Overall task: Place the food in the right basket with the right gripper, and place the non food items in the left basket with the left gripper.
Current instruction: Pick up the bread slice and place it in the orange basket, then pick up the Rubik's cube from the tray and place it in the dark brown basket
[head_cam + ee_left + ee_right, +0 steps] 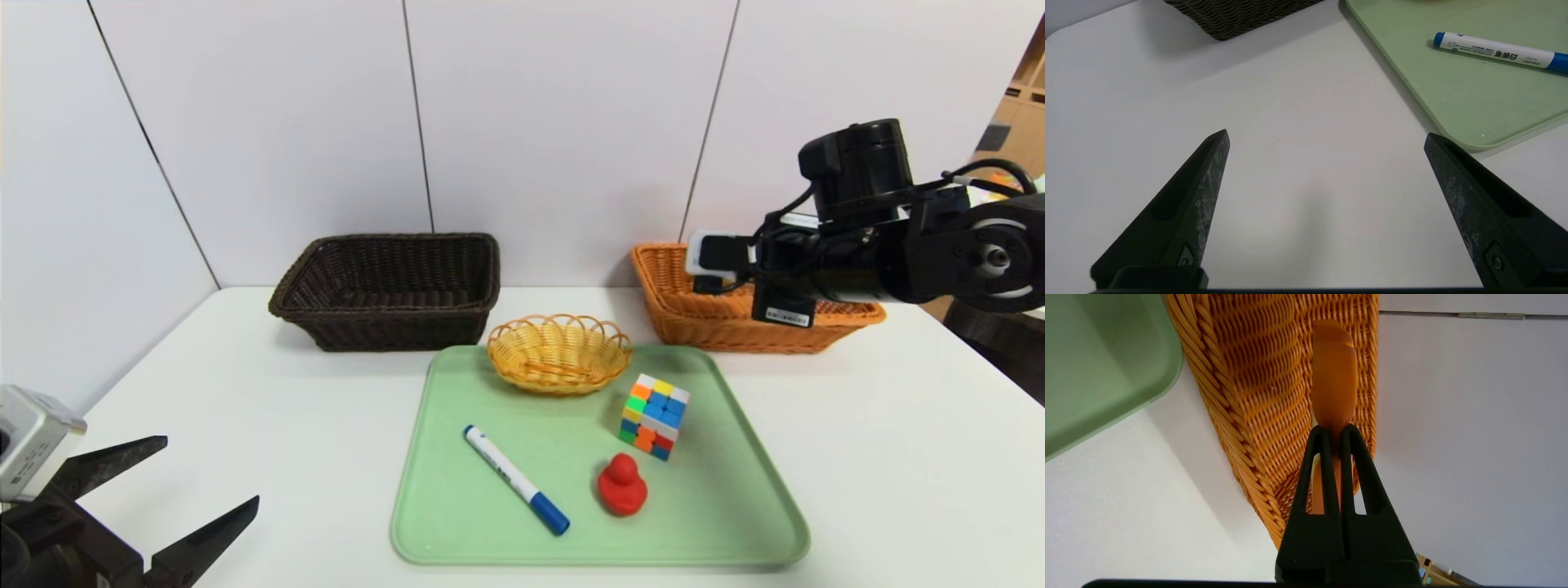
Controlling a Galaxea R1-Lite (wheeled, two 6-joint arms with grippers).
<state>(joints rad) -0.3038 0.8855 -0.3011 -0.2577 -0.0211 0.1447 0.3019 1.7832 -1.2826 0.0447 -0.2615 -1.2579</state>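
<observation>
My right gripper [1334, 430] is shut on the food, a toy bread slice [1333, 375] seen edge-on by its orange-brown crust. It hangs over the orange right basket [1257, 375]. In the head view the right arm [865, 237] reaches over that basket [694, 322] and hides the bread. The puzzle cube [655, 415], the white marker with blue cap [516, 479] and the red duck [621, 485] lie on the green tray [457, 523]. The dark left basket [384, 318] stands at the back. My left gripper [209, 470] is open over bare table, left of the tray.
A small round yellow basket [559, 353] sits on the tray's far edge between the two large baskets. White wall panels stand close behind the baskets. In the left wrist view the marker [1494, 51] lies inside the tray's rim [1453, 134].
</observation>
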